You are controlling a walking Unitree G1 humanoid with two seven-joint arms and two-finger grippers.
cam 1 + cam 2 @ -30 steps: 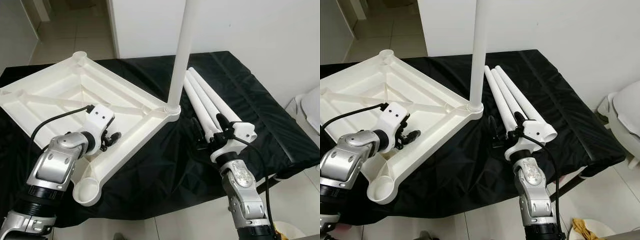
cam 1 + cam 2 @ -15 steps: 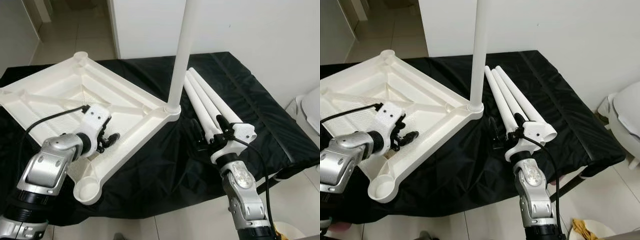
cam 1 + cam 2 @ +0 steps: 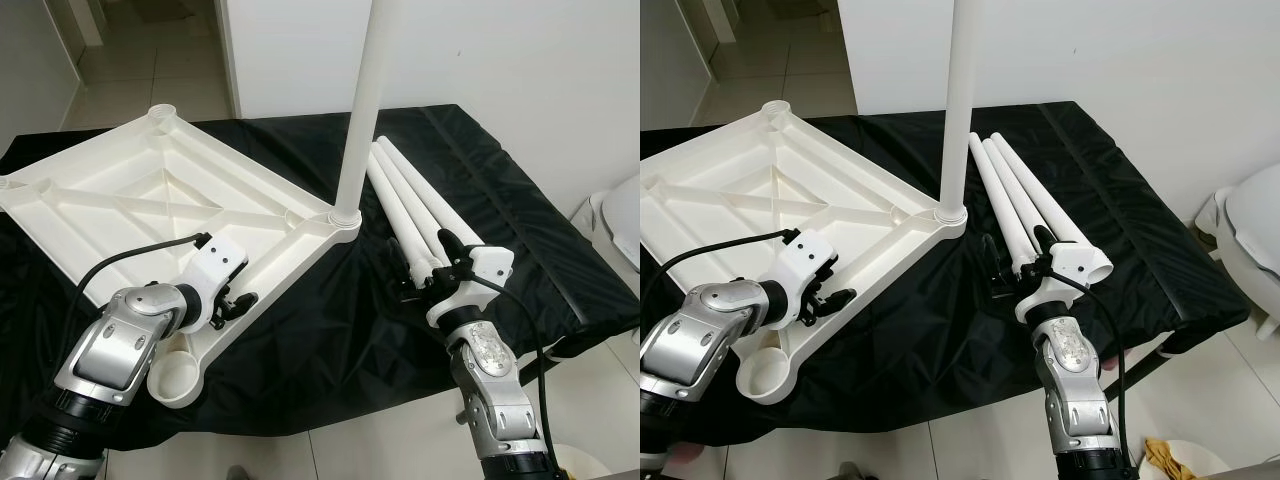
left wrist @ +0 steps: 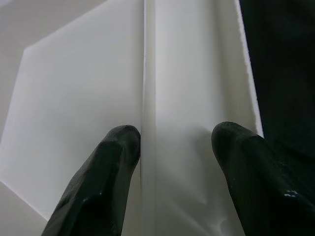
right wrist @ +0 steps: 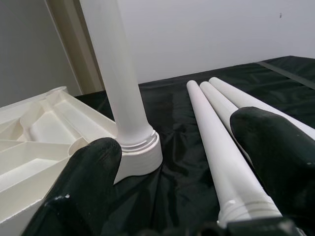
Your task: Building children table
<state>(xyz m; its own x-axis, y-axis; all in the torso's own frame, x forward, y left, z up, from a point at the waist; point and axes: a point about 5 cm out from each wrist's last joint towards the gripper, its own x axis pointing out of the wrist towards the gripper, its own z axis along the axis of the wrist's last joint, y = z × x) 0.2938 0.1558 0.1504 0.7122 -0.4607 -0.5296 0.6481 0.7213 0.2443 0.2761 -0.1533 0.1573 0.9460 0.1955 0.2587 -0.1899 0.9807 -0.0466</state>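
A black cloth (image 3: 330, 330) covers the low surface, which stands on a tiled floor (image 3: 150, 60) before a white wall (image 3: 500, 50). The white tabletop (image 3: 120, 200) lies upside down on the cloth, ribs facing up. One leg (image 3: 360, 110) stands upright in its corner socket, and its upper end is cut off by the picture edge. Three loose legs (image 3: 410, 215) lie side by side on the cloth, just beside this corner. At the right edge a white object is only partly seen.

The left gripper (image 3: 232, 303) is at the near rim of the tabletop; its fingers (image 4: 98, 182) are spread apart, one on each side of a raised rib, holding nothing. The right gripper (image 3: 1012, 270) is at the near ends of the loose legs, fingers (image 5: 275, 162) wide open around one leg, not pinching it.
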